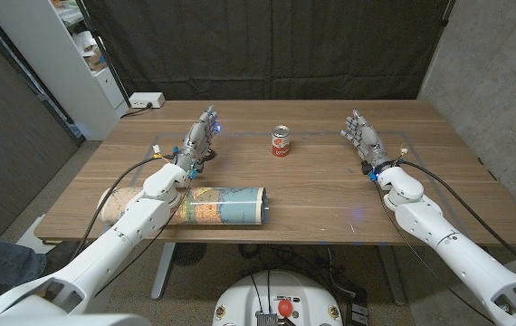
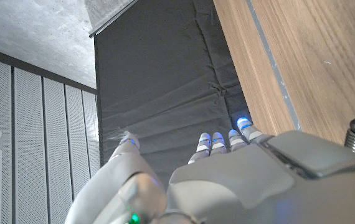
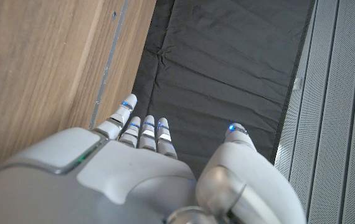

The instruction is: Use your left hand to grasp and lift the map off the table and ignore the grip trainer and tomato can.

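The map (image 1: 211, 205) is a rolled tube with a blue and orange print, lying near the table's front edge, partly under my left forearm. My left hand (image 1: 201, 139) is farther back on the left with its fingers apart and nothing in it; its fingertips (image 2: 218, 140) point at a dark curtain. A dark grip trainer (image 1: 198, 163) lies just beneath that hand, mostly hidden. The red tomato can (image 1: 281, 142) stands upright at the table's middle back. My right hand (image 1: 363, 138) is at the back right, fingers (image 3: 143, 129) spread and holding nothing.
A white power strip (image 1: 146, 100) lies at the table's (image 1: 321, 195) back left corner. A white shelf unit (image 1: 77, 54) stands beyond the left edge. A dark curtain hangs behind the table. A person's leg (image 1: 0, 258) shows at the lower left.
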You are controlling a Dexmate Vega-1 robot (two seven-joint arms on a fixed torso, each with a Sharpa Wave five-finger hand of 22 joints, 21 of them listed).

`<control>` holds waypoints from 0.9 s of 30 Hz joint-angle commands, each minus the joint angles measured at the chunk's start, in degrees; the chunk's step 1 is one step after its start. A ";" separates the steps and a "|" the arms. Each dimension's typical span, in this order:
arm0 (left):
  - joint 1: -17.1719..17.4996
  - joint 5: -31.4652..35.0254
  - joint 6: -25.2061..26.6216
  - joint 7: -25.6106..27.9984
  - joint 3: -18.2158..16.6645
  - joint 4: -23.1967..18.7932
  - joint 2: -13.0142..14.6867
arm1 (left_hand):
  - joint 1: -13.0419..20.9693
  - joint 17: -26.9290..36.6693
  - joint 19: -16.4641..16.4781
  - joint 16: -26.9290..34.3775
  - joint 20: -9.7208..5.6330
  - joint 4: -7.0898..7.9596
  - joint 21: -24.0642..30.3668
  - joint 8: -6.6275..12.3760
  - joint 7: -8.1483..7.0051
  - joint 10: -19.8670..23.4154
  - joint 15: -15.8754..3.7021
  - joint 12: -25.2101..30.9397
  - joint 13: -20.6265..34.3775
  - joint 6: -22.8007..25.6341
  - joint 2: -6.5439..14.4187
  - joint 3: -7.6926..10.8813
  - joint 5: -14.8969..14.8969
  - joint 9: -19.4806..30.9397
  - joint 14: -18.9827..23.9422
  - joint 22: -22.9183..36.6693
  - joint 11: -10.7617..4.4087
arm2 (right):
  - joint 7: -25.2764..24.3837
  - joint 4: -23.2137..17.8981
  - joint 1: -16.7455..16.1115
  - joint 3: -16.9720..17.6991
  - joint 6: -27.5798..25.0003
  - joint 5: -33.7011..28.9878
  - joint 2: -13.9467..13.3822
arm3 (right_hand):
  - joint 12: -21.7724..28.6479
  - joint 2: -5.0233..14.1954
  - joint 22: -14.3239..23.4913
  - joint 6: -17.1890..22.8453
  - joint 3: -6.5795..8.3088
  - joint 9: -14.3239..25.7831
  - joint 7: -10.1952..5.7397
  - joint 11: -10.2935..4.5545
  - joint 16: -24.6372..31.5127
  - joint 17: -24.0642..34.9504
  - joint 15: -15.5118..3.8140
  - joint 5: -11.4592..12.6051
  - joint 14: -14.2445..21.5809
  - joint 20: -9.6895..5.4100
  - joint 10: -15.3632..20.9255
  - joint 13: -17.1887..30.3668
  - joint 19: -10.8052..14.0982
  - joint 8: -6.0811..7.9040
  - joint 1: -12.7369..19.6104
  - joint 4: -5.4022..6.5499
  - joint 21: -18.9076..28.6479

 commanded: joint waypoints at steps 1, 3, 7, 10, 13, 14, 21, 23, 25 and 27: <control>2.97 1.74 0.79 3.33 -0.91 -5.47 2.09 | 0.54 0.17 -6.90 0.71 0.68 -0.37 -0.16 0.18 0.19 0.39 0.41 0.30 0.00 0.78 0.51 0.47 0.03 0.26 0.19 0.11 -0.08 | 1.48 1.76 1.02 -0.13 0.58 0.46 0.63 | -0.08 0.10 0.30 0.50 0.03 0.33 0.07 0.15 0.29 0.02 -0.08 0.38 0.63 0.16 0.26 0.15 0.60 0.01 0.18 0.04 -0.10; 3.23 1.57 0.67 3.31 -1.12 -5.80 2.23 | 0.60 0.17 -6.68 0.71 0.79 -0.42 -0.17 0.17 0.30 0.52 0.45 0.34 -0.02 0.85 0.56 0.49 0.00 0.26 0.27 0.12 -0.01 | 1.48 1.89 1.15 -0.20 0.47 0.45 0.69 | -0.09 0.11 0.30 0.52 0.03 0.33 0.07 0.10 0.33 -0.01 -0.01 0.39 0.73 0.17 0.30 0.15 0.73 0.00 0.17 0.04 -0.10; 3.54 1.58 0.02 3.25 -1.47 -6.08 2.38 | 0.71 0.17 -6.45 0.73 0.83 -0.53 -0.26 0.21 0.24 0.78 0.38 0.40 -0.05 1.13 0.66 0.53 -0.04 0.26 0.49 0.12 0.07 | 1.77 2.19 1.37 -0.35 0.59 0.43 0.85 | -0.09 0.15 0.30 0.67 0.01 0.33 -0.01 0.17 0.36 -0.06 -0.01 0.40 0.83 0.21 0.40 0.15 0.84 0.02 0.15 0.04 -0.16; 3.84 1.81 -0.14 3.61 -1.69 -6.51 2.57 | 0.80 0.17 -6.38 0.80 0.79 -0.62 -0.38 0.23 0.17 1.04 0.34 0.47 -0.08 1.33 0.73 0.56 -0.08 0.26 0.81 0.13 0.08 | 1.86 2.35 1.52 -0.44 0.56 0.44 0.96 | -0.09 0.17 0.30 0.75 0.00 0.33 0.01 0.19 0.36 -0.12 -0.04 0.41 0.85 0.24 0.51 0.15 0.92 0.01 0.14 0.04 -0.23; 3.98 1.84 -0.21 3.66 -1.82 -6.74 2.69 | 0.88 0.16 -6.30 0.76 0.85 -0.71 -0.49 0.27 0.09 1.12 0.28 0.47 -0.10 1.60 0.80 0.58 -0.11 0.27 0.87 0.14 -0.08 | 1.99 2.55 1.65 -0.48 0.64 0.43 1.03 | -0.12 0.19 0.30 0.77 -0.02 0.33 -0.01 0.06 0.37 -0.18 -0.04 0.43 0.90 0.23 0.57 0.14 1.01 -0.03 0.12 0.03 -0.32; 4.03 1.87 -0.22 3.80 -1.87 -6.84 2.68 | 0.90 0.16 -6.31 0.75 0.88 -0.72 -0.52 0.27 0.07 1.12 0.28 0.46 -0.10 1.63 0.81 0.58 -0.12 0.27 0.87 0.14 -0.06 | 2.01 2.58 1.67 -0.48 0.71 0.39 1.04 | -0.12 0.19 0.30 0.75 -0.02 0.33 -0.04 0.06 0.37 -0.20 -0.02 0.43 0.92 0.22 0.60 0.14 1.03 -0.06 0.12 0.03 -0.33; 4.33 2.26 -0.14 4.15 -2.00 -7.65 3.00 | 1.02 0.16 -6.18 0.74 0.91 -0.85 -0.69 0.37 0.11 1.27 0.26 0.47 -0.14 2.15 0.91 0.61 -0.17 0.26 1.05 0.15 0.03 | 2.21 2.65 1.90 -0.35 0.76 0.52 0.97 | -0.18 0.20 0.31 0.87 -0.09 0.34 -0.07 0.04 0.44 -0.35 -0.04 0.47 1.15 0.25 0.76 0.13 1.25 -0.12 0.09 0.00 -0.53; 4.45 2.42 -0.08 4.36 -2.04 -7.91 3.10 | 1.05 0.16 -6.17 0.73 0.95 -0.88 -0.74 0.36 0.17 1.31 0.26 0.47 -0.14 2.20 0.93 0.62 -0.19 0.26 1.08 0.15 0.01 | 2.30 2.76 1.97 -0.30 0.84 0.57 0.98 | -0.20 0.20 0.31 0.86 -0.11 0.34 -0.12 0.00 0.44 -0.39 -0.01 0.48 1.17 0.24 0.80 0.13 1.29 -0.15 0.08 0.00 -0.59; 4.62 2.58 -0.06 4.64 -2.12 -8.18 3.18 | 1.08 0.16 -6.15 0.73 0.97 -0.91 -0.79 0.38 0.09 1.34 0.27 0.47 -0.15 2.32 0.96 0.63 -0.20 0.26 1.12 0.15 0.04 | 2.36 2.83 2.03 -0.28 0.88 0.59 0.99 | -0.21 0.20 0.31 0.93 -0.12 0.34 -0.12 0.10 0.44 -0.43 0.00 0.50 1.20 0.23 0.85 0.13 1.35 -0.16 0.07 -0.01 -0.64; 4.74 2.75 0.00 4.81 -2.21 -8.46 3.36 | 1.11 0.16 -6.11 0.74 1.03 -0.94 -0.82 0.41 0.09 1.39 0.24 0.48 -0.16 2.47 0.99 0.64 -0.21 0.26 1.21 0.15 0.04 | 2.32 2.79 2.06 -0.29 0.92 0.47 0.93 | -0.21 0.20 0.32 0.99 -0.14 0.34 -0.12 0.15 0.44 -0.48 0.02 0.51 1.22 0.27 0.96 0.13 1.46 -0.17 0.06 -0.02 -0.69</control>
